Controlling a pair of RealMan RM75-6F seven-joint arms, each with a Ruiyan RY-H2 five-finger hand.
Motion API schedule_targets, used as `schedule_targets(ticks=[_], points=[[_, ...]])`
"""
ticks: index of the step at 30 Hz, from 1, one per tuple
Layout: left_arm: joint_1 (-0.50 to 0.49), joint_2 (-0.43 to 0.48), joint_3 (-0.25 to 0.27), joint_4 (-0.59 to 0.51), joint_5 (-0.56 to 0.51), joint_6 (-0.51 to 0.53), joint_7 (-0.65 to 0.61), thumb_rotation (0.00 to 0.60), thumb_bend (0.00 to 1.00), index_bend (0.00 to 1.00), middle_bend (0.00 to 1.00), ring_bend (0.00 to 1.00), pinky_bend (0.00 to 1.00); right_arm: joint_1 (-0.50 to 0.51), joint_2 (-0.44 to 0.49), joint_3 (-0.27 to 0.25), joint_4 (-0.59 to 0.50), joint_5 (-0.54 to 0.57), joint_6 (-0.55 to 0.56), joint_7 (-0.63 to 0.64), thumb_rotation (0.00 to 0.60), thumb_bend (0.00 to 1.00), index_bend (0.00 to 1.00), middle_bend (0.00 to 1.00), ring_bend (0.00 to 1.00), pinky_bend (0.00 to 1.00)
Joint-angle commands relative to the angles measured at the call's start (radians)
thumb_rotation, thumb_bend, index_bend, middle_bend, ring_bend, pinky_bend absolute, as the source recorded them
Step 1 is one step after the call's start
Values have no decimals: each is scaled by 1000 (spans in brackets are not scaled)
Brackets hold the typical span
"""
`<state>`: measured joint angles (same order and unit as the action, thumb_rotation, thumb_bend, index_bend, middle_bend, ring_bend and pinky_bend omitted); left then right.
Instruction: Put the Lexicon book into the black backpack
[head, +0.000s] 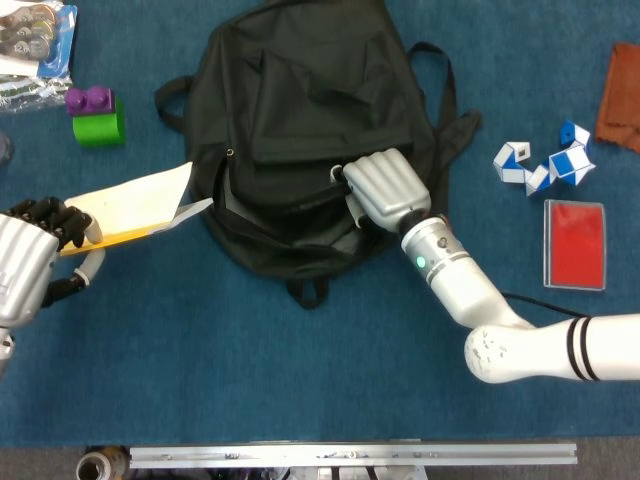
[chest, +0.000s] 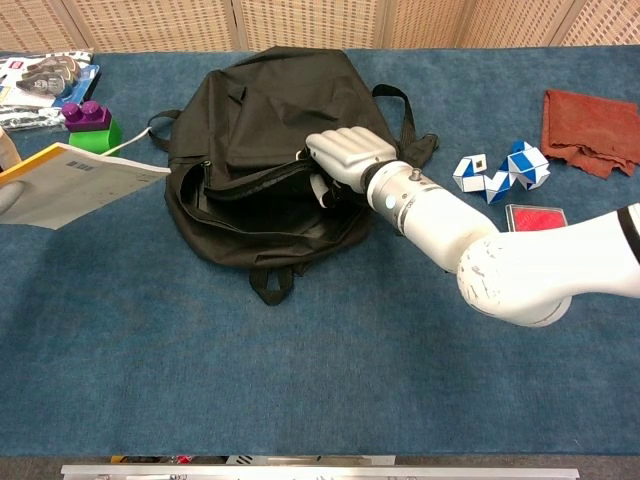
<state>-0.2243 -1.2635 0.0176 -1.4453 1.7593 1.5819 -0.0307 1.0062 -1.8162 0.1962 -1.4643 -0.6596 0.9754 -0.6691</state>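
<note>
Yellow-edged book (head: 135, 205) in left hand (head: 25, 265), beside backpack (head: 300, 110)

The right hand's (chest: 343, 157) fingertips are tucked under the lifted edge of the black backpack's (head: 300, 110) opening, so how they catch the fabric cannot be seen, and the inside of that opening is only darkness in both views. Left of the backpack, the left hand (head: 30, 262) is cut by the head view's edge and barely enters the chest view, where the Lexicon book (chest: 70, 185) it holds also runs off the frame, its printing too small to read. The brown cloth (head: 622, 95) far right of the backpack and the packaged items (head: 35, 40) at its upper left are cropped by the head view's borders.
</note>
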Motion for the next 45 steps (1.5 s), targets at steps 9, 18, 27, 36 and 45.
schedule_targets(ticks=[9, 18, 27, 36, 45], points=[[-32, 11, 4, 26, 56, 5, -48, 600, 354, 745, 627, 485, 585, 22, -16, 95, 7, 0, 86, -26, 600, 785, 748, 649, 582, 770], [-84, -1, 2, 59, 143, 34, -95, 600, 354, 748, 629, 485, 585, 61, -43, 226, -6, 87, 141, -29, 600, 808, 772, 671, 621, 803], [-163, -33, -15, 50, 213, 21, -97, 600, 354, 741, 631, 485, 585, 89, -62, 307, -5, 138, 157, 9, 600, 813, 776, 675, 631, 810], [-231, -70, -39, 35, 233, -2, -94, 600, 354, 736, 632, 485, 585, 116, -90, 343, 44, 144, 164, 50, 600, 815, 779, 677, 633, 810], [-274, -124, -48, 51, 226, -19, -99, 600, 354, 736, 633, 485, 585, 121, -98, 384, 47, 149, 156, 115, 600, 815, 779, 677, 635, 810]])
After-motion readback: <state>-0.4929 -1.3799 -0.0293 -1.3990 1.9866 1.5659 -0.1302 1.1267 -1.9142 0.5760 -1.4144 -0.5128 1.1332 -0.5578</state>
